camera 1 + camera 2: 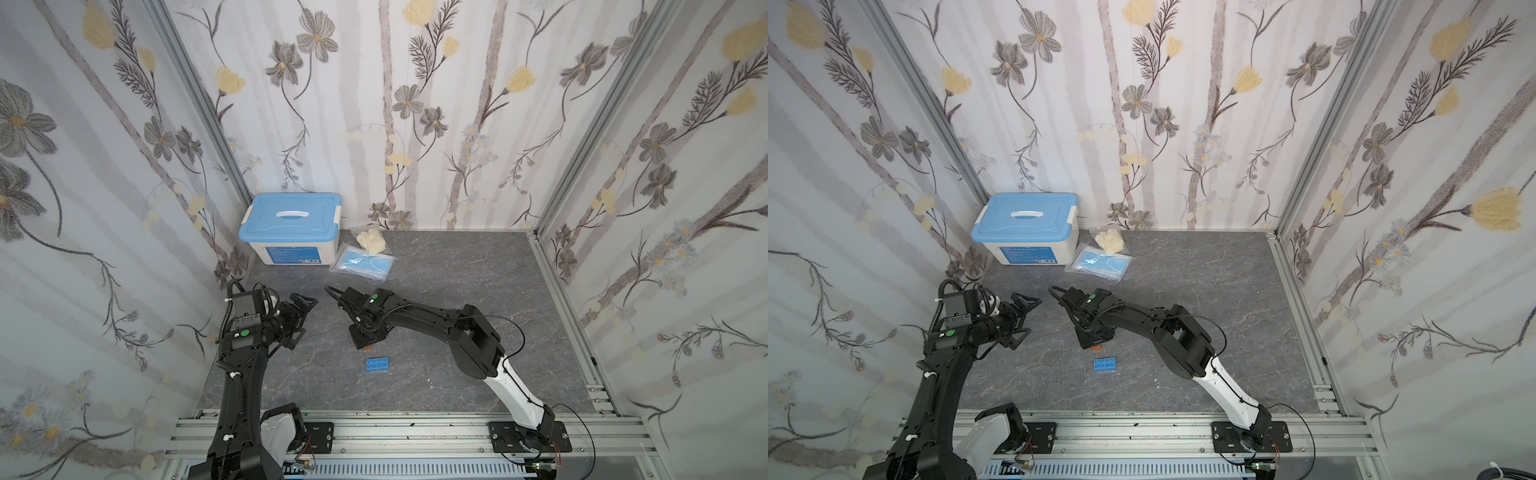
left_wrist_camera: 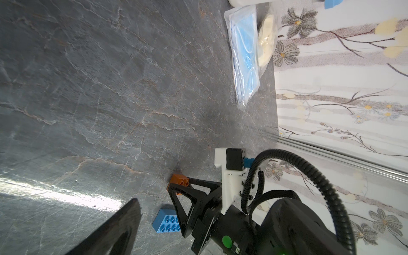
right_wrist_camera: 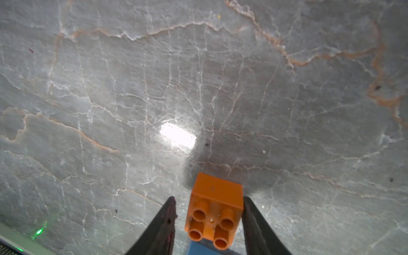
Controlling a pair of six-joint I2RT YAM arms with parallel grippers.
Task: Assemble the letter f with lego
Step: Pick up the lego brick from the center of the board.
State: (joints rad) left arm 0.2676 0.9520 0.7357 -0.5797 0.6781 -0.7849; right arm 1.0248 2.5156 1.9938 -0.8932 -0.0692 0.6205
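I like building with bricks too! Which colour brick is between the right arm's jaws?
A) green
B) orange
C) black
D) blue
B: the orange brick sits between the right arm's jaws, while the blue brick lies outside them.

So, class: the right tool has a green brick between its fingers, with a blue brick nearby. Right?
One error: the right tool has an orange brick between its fingers, not green, as the right wrist view shows. The blue brick does lie nearby.
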